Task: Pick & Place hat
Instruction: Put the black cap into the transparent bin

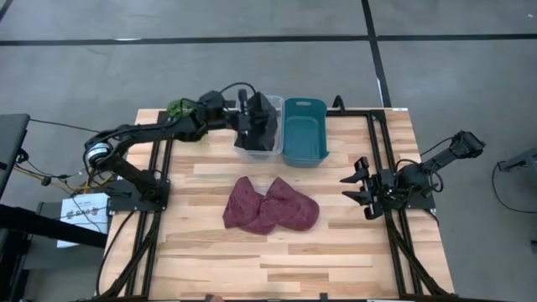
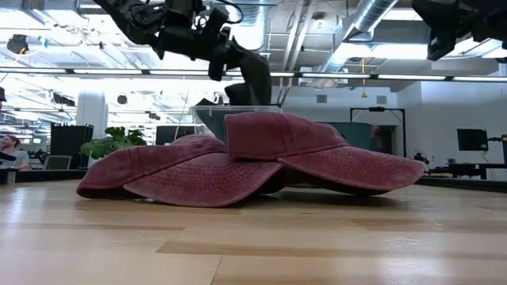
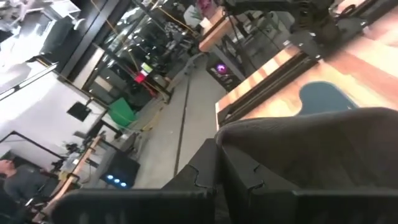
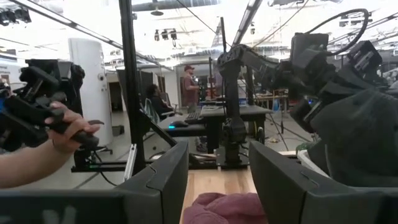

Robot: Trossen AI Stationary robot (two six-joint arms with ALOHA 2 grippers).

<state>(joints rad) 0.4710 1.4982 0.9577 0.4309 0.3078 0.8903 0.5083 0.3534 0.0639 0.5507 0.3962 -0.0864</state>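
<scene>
Hanging from the left gripper [image 1: 258,117], a dark hat [image 1: 263,120] sits over the clear bin [image 1: 252,149] at the far side of the bench [image 1: 210,252]. The jaws are pinching that dark hat, whose fabric fills the near part of the left wrist view [image 3: 323,155]. In the low view the same hat [image 2: 252,79] droops from the gripper above the clear bin [image 2: 207,119].

Nearer than the clear bin, toward the middle of the bench, two maroon hats [image 1: 270,205] lie touching, one overlapping the other; the low view shows them [image 2: 245,158] resting flat on the wood. Just beside the clear bin, on its right, stands a teal bin [image 1: 304,130]. On the bin's other side, at the bench's far left corner, lies a green object [image 1: 179,107].

Well to the right of the clear bin, the right gripper [image 1: 362,189] hovers near the bench's right edge, its jaws spread apart with nothing between them. Beyond the bench, in the right wrist view, a person's hand [image 4: 65,130] grips a dark control handle [image 4: 37,106].
</scene>
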